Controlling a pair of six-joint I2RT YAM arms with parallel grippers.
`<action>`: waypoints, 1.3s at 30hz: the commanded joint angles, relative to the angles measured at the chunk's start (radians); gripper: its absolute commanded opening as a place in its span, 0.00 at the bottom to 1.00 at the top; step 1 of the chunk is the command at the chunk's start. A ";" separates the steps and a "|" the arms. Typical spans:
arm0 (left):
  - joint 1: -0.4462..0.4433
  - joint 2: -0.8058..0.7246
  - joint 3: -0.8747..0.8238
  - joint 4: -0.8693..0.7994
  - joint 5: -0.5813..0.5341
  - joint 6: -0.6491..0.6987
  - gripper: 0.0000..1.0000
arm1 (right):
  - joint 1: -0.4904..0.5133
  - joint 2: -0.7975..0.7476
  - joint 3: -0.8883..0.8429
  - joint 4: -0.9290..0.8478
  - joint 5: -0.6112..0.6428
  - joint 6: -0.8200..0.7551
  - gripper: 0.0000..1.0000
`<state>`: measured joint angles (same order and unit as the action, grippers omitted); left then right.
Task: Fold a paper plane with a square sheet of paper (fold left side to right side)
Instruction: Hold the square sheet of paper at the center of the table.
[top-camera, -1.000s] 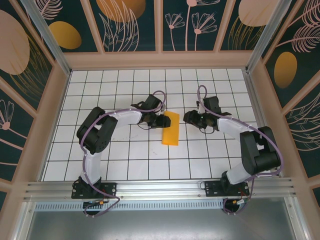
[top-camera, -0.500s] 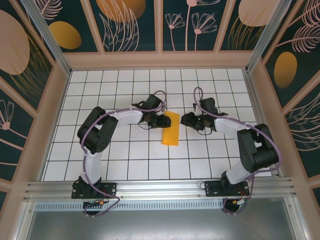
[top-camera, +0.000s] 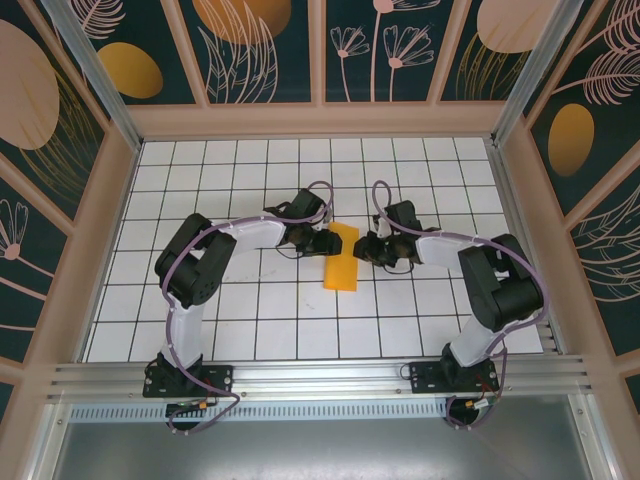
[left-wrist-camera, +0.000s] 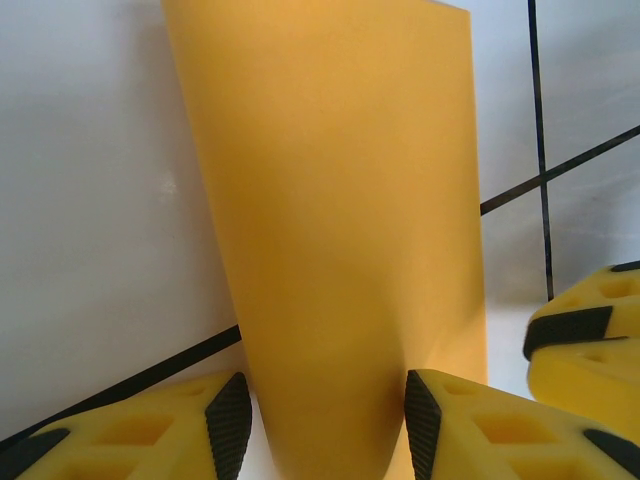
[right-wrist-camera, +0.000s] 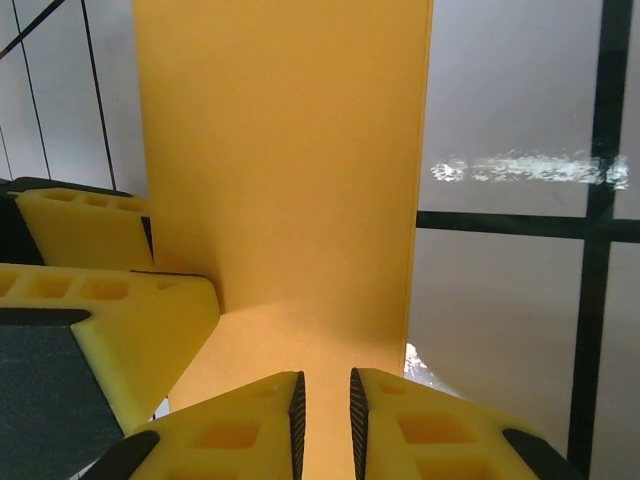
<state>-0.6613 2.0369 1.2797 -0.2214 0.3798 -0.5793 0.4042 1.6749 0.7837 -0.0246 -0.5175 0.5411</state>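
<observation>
Paper, orange-yellow and folded into a narrow strip, is lying flat near the middle of the white gridded table, its long side running away from the arm bases. The two arms are reaching in toward it from opposite sides and meeting at its far half.

The left gripper is sitting at the strip's left edge. In the left wrist view its jaws are standing well apart, and the paper is filling the gap between the black pads. The paper's right edge is passing behind the right-hand finger, so the fingers are sitting over the sheet rather than squeezing it from the sides. Whether they are pressing down on it I cannot tell.

The right gripper is sitting at the strip's right edge, just across from the left one. In the right wrist view its fingertips are drawn almost together, leaving only a thin slit with orange paper showing through it. Whether the paper is actually pinched there I cannot tell. Each wrist view is catching a yellow finger of the other gripper close beside the paper.
</observation>
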 joint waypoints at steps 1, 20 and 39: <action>-0.019 0.089 -0.013 -0.027 -0.051 0.021 0.49 | 0.006 0.013 0.028 0.024 -0.006 0.018 0.22; -0.023 0.097 -0.013 -0.027 -0.051 0.018 0.50 | 0.015 0.071 0.060 -0.007 0.021 0.017 0.21; 0.006 -0.086 -0.018 -0.119 -0.208 0.063 0.62 | 0.018 0.152 0.077 -0.152 0.132 -0.042 0.17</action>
<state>-0.6853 2.0056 1.2819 -0.2550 0.2771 -0.5461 0.4171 1.7779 0.8677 -0.0845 -0.4747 0.5274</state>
